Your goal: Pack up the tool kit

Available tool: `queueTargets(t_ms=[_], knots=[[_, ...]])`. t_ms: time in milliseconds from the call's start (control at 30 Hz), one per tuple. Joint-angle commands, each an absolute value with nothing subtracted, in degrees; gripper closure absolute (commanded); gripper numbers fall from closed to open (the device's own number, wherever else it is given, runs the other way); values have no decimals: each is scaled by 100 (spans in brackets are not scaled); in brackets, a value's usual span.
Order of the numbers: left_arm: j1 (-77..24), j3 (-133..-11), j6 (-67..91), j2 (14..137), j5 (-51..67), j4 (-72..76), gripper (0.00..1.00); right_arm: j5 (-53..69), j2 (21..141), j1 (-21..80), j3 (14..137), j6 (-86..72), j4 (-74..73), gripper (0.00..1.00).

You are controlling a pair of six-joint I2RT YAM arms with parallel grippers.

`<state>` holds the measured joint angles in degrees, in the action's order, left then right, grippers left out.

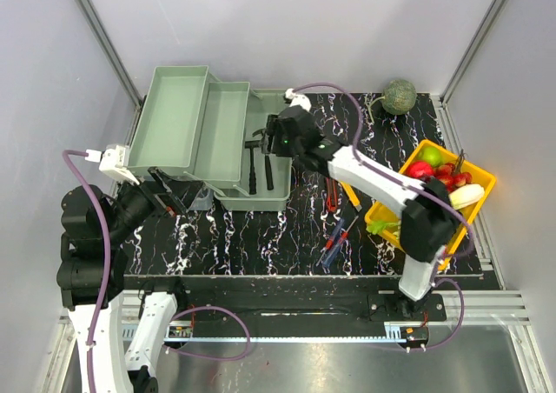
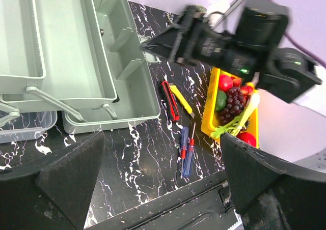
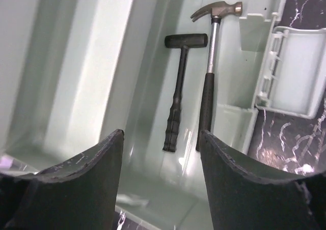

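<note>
From above, the toolbox (image 1: 217, 136) stands open at the far left of the table (image 1: 261, 254), its trays folded out. Two hammers (image 1: 259, 167) already lie in its bottom. The red knife (image 1: 333, 197), yellow knife (image 1: 352, 197) and screwdrivers (image 1: 334, 241) lie loose between the box and the fruit tray (image 1: 483, 181). Most of the packing therefore looks undone, and the box is not yet closed.

In the left wrist view, the left claw (image 2: 168, 189) is spread wide and empty, hovering beside the box's near side and facing the loose tools.

In the right wrist view, the right claw (image 3: 160, 184) is parted and holds nothing. It hangs over the box's interior, where the black hammer (image 3: 178, 87) lies beside the steel-headed hammer (image 3: 210, 82).
</note>
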<state>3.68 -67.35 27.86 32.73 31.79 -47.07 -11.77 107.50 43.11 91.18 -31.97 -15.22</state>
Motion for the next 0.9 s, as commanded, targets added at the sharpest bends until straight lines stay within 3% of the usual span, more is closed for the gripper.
queueTargets(t_ms=[0, 333, 500, 867], knots=[[352, -6768, 2716, 3313, 3383, -4518, 1, -1185, 9416, 4280, 8352, -3181, -1765, 34], [290, -6416, 2874, 3419, 4095, -3991, 1, -2715, 7217, 4271, 5917, -4295, -3400, 29], [115, -6144, 2979, 3507, 3991, -3797, 1, -2629, 6479, 4271, 4950, -5377, -3718, 36], [-596, -6055, 3085, 4359, 2462, -3323, 5, -2030, 7215, 4280, 4264, -6038, -4035, 46]])
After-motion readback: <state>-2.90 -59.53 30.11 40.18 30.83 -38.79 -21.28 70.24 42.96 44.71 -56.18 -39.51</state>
